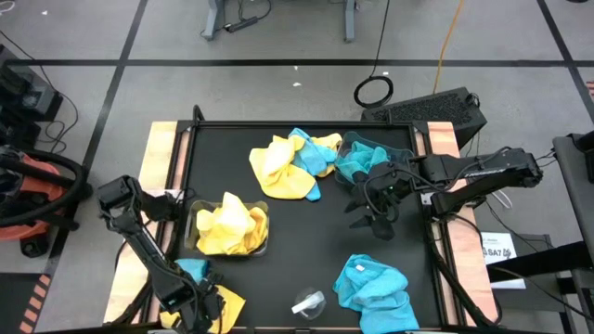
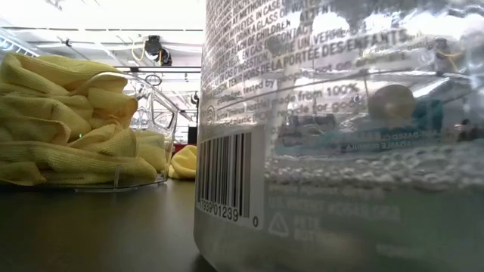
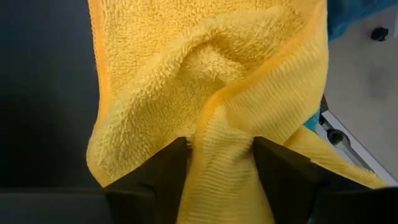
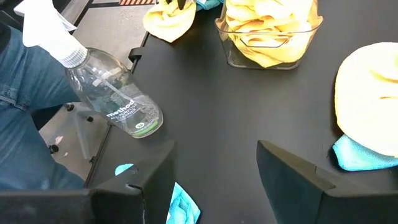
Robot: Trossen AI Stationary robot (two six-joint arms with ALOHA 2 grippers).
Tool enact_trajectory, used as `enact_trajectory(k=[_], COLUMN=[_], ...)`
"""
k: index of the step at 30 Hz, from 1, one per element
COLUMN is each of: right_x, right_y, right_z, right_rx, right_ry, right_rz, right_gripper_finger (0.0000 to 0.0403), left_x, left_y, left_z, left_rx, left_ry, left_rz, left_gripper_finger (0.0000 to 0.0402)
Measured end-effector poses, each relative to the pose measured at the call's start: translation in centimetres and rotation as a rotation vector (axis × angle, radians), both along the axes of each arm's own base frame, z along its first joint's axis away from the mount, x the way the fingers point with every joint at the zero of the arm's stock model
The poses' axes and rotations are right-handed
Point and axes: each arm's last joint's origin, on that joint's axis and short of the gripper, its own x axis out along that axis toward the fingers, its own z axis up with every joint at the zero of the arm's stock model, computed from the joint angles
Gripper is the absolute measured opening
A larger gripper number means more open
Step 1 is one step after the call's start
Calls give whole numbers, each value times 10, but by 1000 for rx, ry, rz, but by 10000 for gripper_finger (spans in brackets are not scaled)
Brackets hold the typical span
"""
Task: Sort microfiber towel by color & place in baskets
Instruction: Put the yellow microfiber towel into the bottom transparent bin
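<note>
step: moving a yellow towel point(image 3: 205, 93) to its basket | left gripper point(image 3: 221, 155) pinches the towel at the table's near-left corner | right gripper point(image 4: 214, 171) half open, empty, mid-table | next: carry to yellow-filled basket point(image 1: 229, 225), release

This is a robotics lab or test workshop — not a home. A black work table point(image 1: 306, 232) with bare wooden side rails point(image 1: 160, 153) stands on a grey concrete floor point(image 1: 278, 83) marked with dark tape lines. Loose cables point(image 1: 374, 90) run across the floor, one of them orange point(image 1: 447, 37), beside metal stand legs point(image 1: 215, 19) and a black equipment case point(image 1: 436, 109). The low view shows a high open ceiling with long light strips point(image 2: 113, 11) — an industrial hall.
</note>
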Motion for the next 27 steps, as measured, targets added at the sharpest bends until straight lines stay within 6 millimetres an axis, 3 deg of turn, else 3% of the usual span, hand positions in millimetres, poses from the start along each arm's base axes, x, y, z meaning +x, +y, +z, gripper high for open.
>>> enact_trajectory(k=[3,8,14,20,27], right_x=[0,0,0,0,0], right_y=[0,0,0,0,0], right_z=[0,0,0,0,1], right_rx=[0,-1,-10,-11,-7], right_ry=[0,0,-5,-10,-11], right_rz=[1,0,8,9,6], right_gripper_finger=[212,212,212,212,212], left_x=[0,-2,-6,-7,-8], left_y=[0,1,12,45,86], left_z=[-1,8,35,73,125], left_rx=[-1,-48,-99,-93,-148], left_ry=[5,20,-24,-117,-364], left_rz=[-6,-37,-18,128,304], left_gripper_finger=[144,18,5,3,1])
